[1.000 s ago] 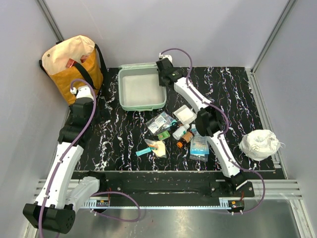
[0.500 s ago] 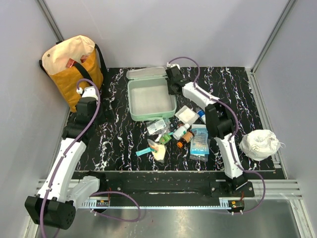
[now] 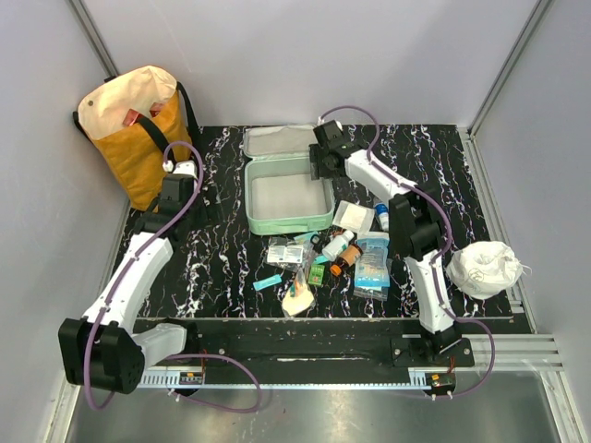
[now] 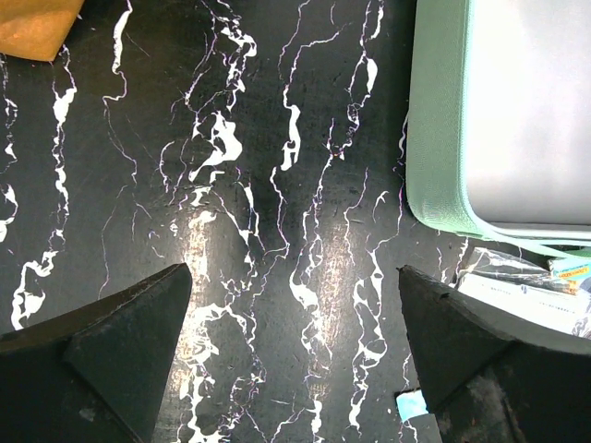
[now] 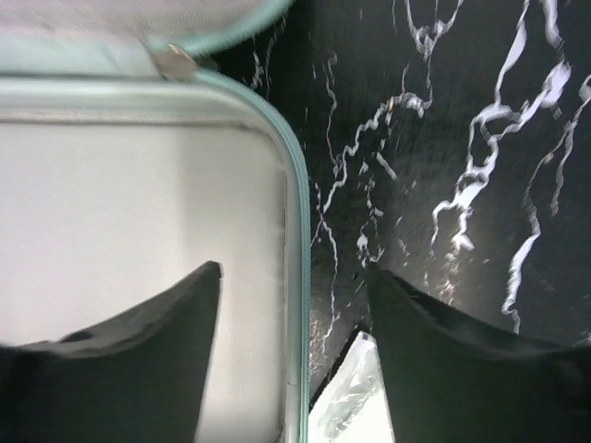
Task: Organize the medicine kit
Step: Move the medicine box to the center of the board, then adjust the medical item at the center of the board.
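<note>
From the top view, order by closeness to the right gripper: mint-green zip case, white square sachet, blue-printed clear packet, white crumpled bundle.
1. Mint-green zip case: right rim under the right gripper.
2. White square sachet: by the case's near-right corner.
3. Blue-printed clear packet: lower in view, beyond the sachet.
4. White crumpled bundle: far right.

The spread left claw hangs over marbled tabletop beside the medicine kit.

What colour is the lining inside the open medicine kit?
Pale grey-white; the medicine kit shows best from the top external view.
</note>
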Robot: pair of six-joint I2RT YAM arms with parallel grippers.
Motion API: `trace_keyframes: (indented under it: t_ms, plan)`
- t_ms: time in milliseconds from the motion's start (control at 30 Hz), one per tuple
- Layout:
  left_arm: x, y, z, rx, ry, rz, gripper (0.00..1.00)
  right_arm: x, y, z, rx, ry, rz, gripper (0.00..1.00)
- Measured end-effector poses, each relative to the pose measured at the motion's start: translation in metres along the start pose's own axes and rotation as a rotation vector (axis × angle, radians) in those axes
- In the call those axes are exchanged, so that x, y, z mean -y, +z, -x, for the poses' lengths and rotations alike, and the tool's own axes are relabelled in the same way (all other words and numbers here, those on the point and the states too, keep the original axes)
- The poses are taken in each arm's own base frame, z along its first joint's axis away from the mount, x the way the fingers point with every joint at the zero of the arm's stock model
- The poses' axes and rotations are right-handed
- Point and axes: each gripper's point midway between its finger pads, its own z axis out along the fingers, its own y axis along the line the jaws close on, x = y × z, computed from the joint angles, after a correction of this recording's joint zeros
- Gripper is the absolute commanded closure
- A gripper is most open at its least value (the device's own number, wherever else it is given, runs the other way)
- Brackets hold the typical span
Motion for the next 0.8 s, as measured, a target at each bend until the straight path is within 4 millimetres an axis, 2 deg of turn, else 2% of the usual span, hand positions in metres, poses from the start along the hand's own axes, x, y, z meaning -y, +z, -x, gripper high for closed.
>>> trace_keyframes:
  t_ms: [67,167,233,300,367,433,533,667,733,800]
  plan:
    - [0.000,0.003,-0.003,-0.013,0.007,-0.001,0.01,-0.001,-0.008,0.014,0.023,0.001,0.005,0.16]
    - [0.002,0.003,-0.003,-0.015,0.020,-0.011,0.01,-0.001,-0.026,0.039,0.075,0.015,0.014,0.15]
    - [0.003,0.003,-0.003,-0.014,0.027,-0.018,0.01,0.005,-0.044,0.046,0.096,0.033,0.014,0.14]
    - [0.003,0.004,-0.004,-0.016,0.028,-0.022,0.01,0.014,-0.072,0.046,0.109,0.069,0.016,0.12]
    - [0.004,0.006,-0.006,-0.015,0.028,-0.030,0.01,0.022,-0.101,0.036,0.113,0.113,0.024,0.13]
    - [0.008,0.008,-0.011,-0.024,0.028,-0.053,0.01,0.031,-0.135,0.008,0.093,0.181,0.045,0.14]
    - [0.015,0.008,-0.014,-0.030,0.030,-0.098,0.01,0.040,-0.167,-0.046,0.032,0.279,0.081,0.14]
    - [0.027,0.001,-0.008,-0.002,0.052,-0.174,0.01,0.048,-0.181,-0.134,-0.120,0.388,0.097,0.15]
    - [0.032,-0.003,-0.004,0.021,0.059,-0.208,0.01,0.051,-0.184,-0.157,-0.167,0.421,0.088,0.17]
    - [0.039,-0.007,0.002,0.046,0.060,-0.249,0.01,0.050,-0.187,-0.165,-0.191,0.456,0.092,0.18]
